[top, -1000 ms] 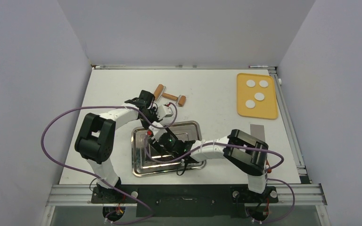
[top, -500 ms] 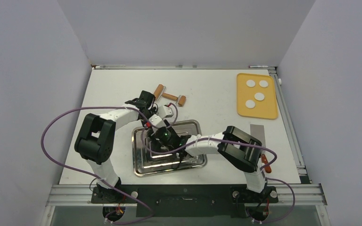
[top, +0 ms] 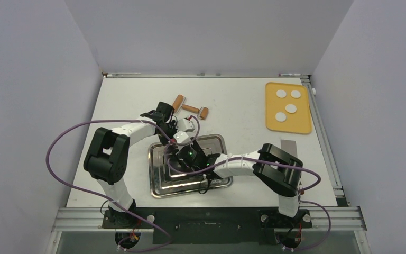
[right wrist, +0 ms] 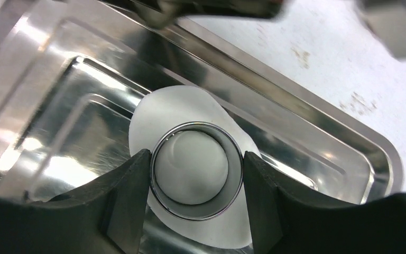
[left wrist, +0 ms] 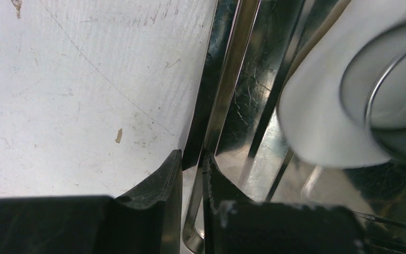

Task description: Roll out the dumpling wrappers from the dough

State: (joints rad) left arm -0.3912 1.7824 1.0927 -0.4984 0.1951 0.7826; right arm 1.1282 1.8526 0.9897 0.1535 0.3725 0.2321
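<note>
In the top external view, four dumpling wrappers (top: 291, 108), small flat round white discs, are lying apart from one another on a yellow rectangular plastic board (top: 301, 126) at the far right of the white table (top: 243, 106), well apart from both arms. A wooden rolling pin with brown handles (top: 191, 108) is lying near the far middle of the table. Closer in, a shallow rectangular shiny steel tray (top: 219, 182) is sitting on the table. The left gripper (top: 177, 142) is reaching down at its far rim and the right gripper (top: 185, 153) is working over its inside (the jaws are too small to read from here). In the left wrist view, the left gripper (left wrist: 191, 159) is clenching the steel tray (left wrist: 232, 79) by its raised rim, one black finger on the table side and one on the inner side. A thin white oval dough sheet (left wrist: 317, 127) and a round shiny metal ring cutter (left wrist: 369, 100) are showing at the upper right. In the right wrist view, the right gripper (right wrist: 195, 174) is grasping the ring cutter (right wrist: 195, 127), a black finger pressing against each side. The ring is sitting on the dough sheet (right wrist: 174, 108), which is sticking to the ring and moving with it over the steel tray (right wrist: 58, 106) just beside its far wall.
</note>
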